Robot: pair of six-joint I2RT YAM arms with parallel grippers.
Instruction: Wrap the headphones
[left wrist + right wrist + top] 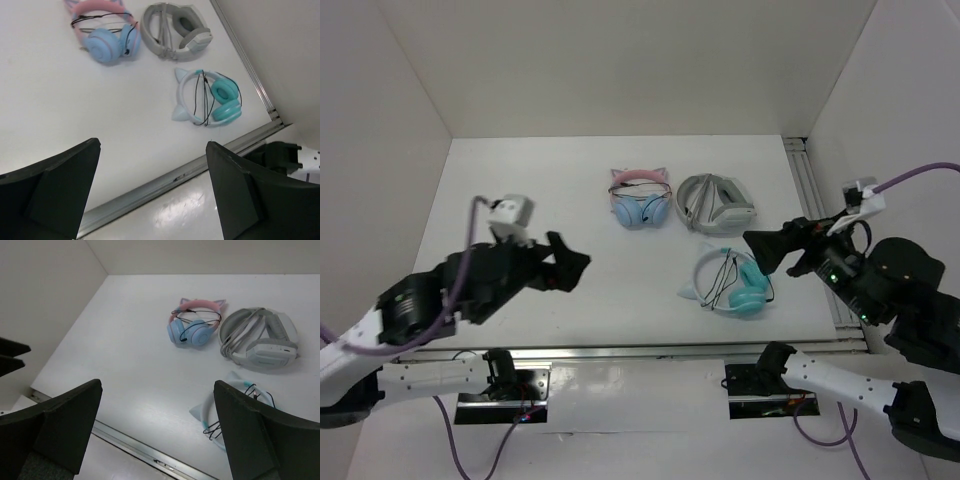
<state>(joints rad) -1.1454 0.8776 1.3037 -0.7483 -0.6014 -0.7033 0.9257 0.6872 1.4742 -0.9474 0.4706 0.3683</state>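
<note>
Black fingers of the left gripper (152, 192) fill the bottom of the left wrist view, spread wide apart with nothing between them. Likewise the right gripper (157, 432) shows its two fingers set wide and empty in its own wrist view.

Between the two grippers, on the white table (520, 170), lie the headphones (732, 283). They rest flat, toward the near right part of the table. Their two teal ear cups (226, 102) sit close together on the side toward the right arm, and the translucent white headband with two pointed cat ears curves away toward the left arm. Thin black cable (203, 95) runs in loose strands across the open ring of the headband.

Just beyond the headphones, toward the back wall, sit folded grey-white headphones (715, 202). To the left of those, also farther back than the headphones, lie pink-banded light-blue cat-ear headphones (640, 198) with a dark cable across them.

Seen from above, the right gripper (767, 252) hovers just to the right of the headphones, raised off the table and not touching them. Well apart to the left of the headphones, the left gripper (570, 262) also hangs in the air, pointing toward them. Nearer than the headphones, a metal rail (650, 350) runs along the table's front edge.
</note>
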